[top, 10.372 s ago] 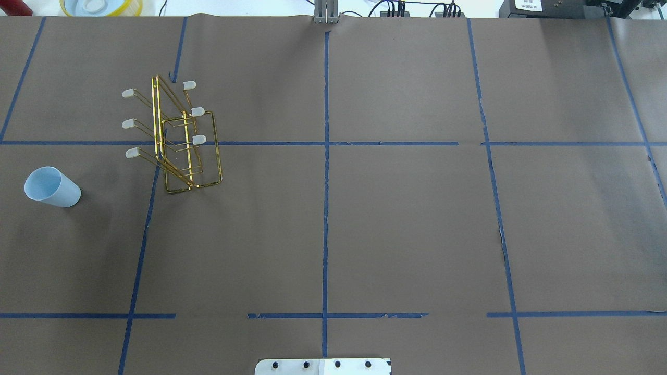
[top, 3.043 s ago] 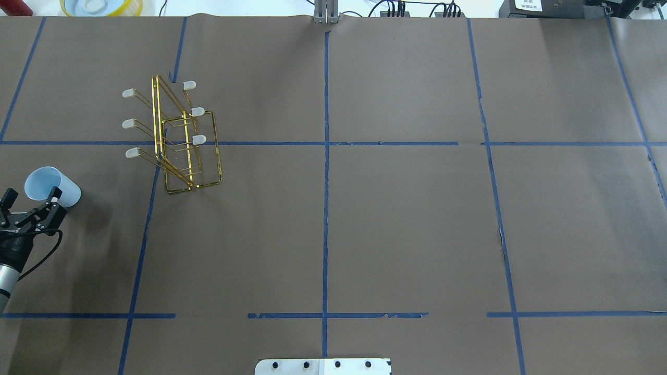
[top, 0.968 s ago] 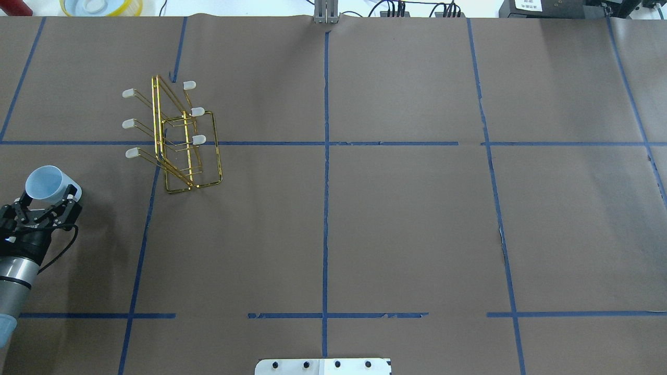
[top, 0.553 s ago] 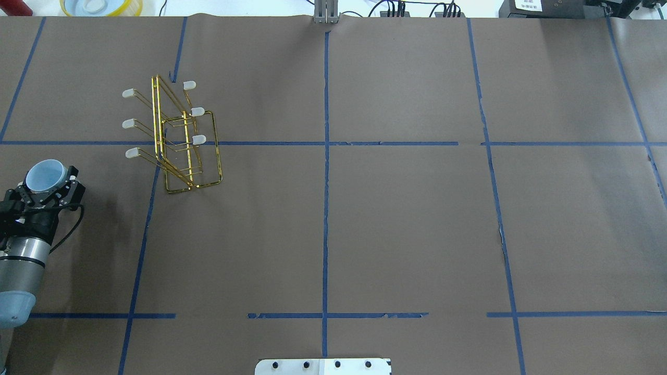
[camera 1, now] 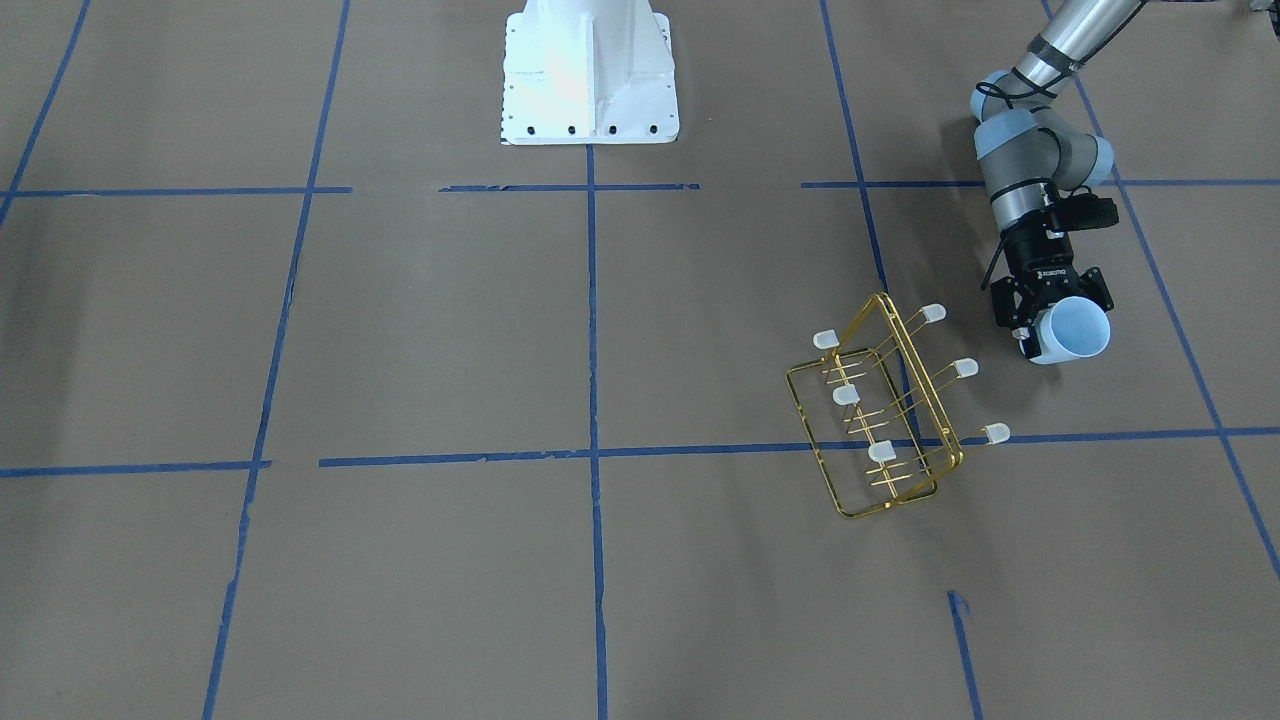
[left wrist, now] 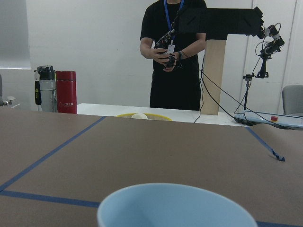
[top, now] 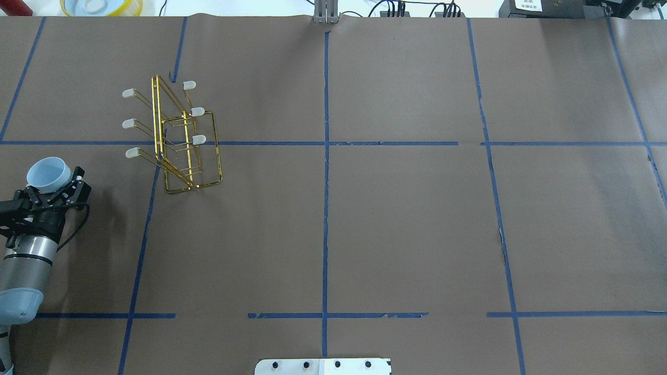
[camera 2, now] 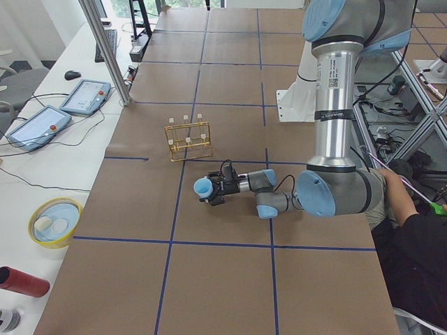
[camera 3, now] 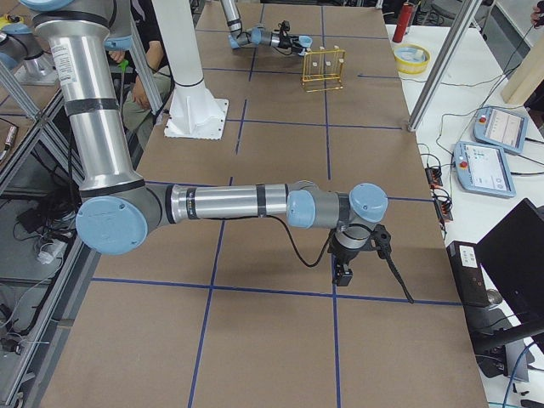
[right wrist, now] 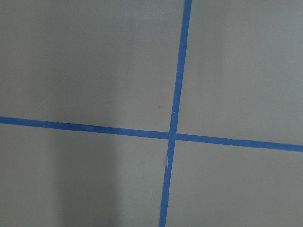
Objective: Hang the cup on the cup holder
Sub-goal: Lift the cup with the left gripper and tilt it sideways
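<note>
The pale blue cup (top: 48, 173) is in my left gripper (top: 53, 187), which is open around its lower part. It stands on the table at the left edge, mouth pointing up. It also shows in the front view (camera 1: 1072, 330), the left side view (camera 2: 203, 187) and as a rim at the bottom of the left wrist view (left wrist: 175, 208). The gold wire cup holder (top: 180, 143) stands to the cup's right, all its capped prongs bare; it also shows in the front view (camera 1: 880, 420). My right gripper (camera 3: 344, 274) shows only in the right side view; I cannot tell its state.
A yellow bowl (top: 101, 6) and a red bottle (top: 15, 8) sit beyond the table's far left corner. The robot's base plate (top: 323, 366) is at the near edge. A person (left wrist: 173, 52) stands beyond the table. Blue tape lines cross the brown paper.
My left gripper came in from the left edge, reached around the standing cup, and has since pushed it slightly farther from the robot. The cup holder has not moved.
</note>
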`<move>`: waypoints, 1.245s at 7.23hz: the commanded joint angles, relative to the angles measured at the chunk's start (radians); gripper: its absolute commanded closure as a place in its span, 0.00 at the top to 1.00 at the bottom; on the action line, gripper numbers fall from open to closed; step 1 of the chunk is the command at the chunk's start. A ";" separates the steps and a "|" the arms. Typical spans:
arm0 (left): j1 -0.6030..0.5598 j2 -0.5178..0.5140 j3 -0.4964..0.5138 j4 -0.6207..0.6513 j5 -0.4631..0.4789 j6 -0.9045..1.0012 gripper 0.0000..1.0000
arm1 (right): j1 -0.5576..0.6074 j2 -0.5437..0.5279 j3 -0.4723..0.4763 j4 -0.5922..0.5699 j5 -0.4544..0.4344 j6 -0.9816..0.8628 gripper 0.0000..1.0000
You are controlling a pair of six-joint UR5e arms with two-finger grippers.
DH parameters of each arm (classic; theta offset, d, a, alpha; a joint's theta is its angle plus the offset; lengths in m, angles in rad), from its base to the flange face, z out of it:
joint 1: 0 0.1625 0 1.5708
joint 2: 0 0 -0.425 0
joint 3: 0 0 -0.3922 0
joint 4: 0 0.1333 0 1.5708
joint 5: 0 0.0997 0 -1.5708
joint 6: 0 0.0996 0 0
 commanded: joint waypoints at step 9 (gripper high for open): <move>0.026 0.016 -0.067 -0.009 -0.082 -0.032 0.00 | 0.000 0.000 0.000 0.000 0.000 0.000 1.00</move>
